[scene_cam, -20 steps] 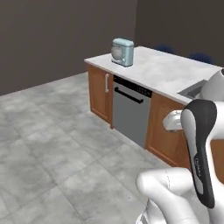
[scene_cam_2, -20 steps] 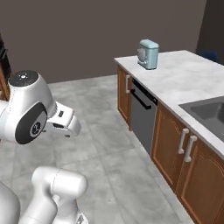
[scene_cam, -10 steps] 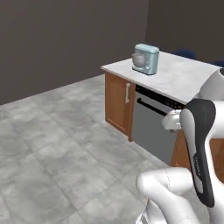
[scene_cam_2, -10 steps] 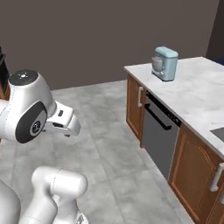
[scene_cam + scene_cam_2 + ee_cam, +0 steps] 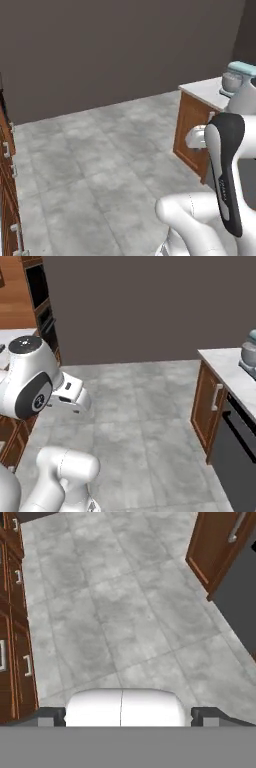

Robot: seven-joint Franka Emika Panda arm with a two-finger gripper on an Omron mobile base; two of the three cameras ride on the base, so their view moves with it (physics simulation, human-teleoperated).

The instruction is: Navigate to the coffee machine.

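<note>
The coffee machine is out of view. My gripper [image 5: 127, 716] hangs over the grey tiled floor [image 5: 125, 612] with its two dark fingertips [image 5: 51, 715] set wide apart, open and holding nothing. The arm is folded close to the base.
A light blue stand mixer [image 5: 239, 79] stands on the white-topped island [image 5: 227, 368] at the right, above wooden doors [image 5: 206, 403] and a dark dishwasher front [image 5: 239, 453]. Wooden drawer cabinets [image 5: 7, 170] line the left. A dark wall oven stack [image 5: 42, 303] stands by the grey wall [image 5: 120, 45]. Open floor lies between.
The base has turned left, so the whole picture has shifted. The island and mixer now sit at the right edge, and the left cabinets and oven stack have come into view.
</note>
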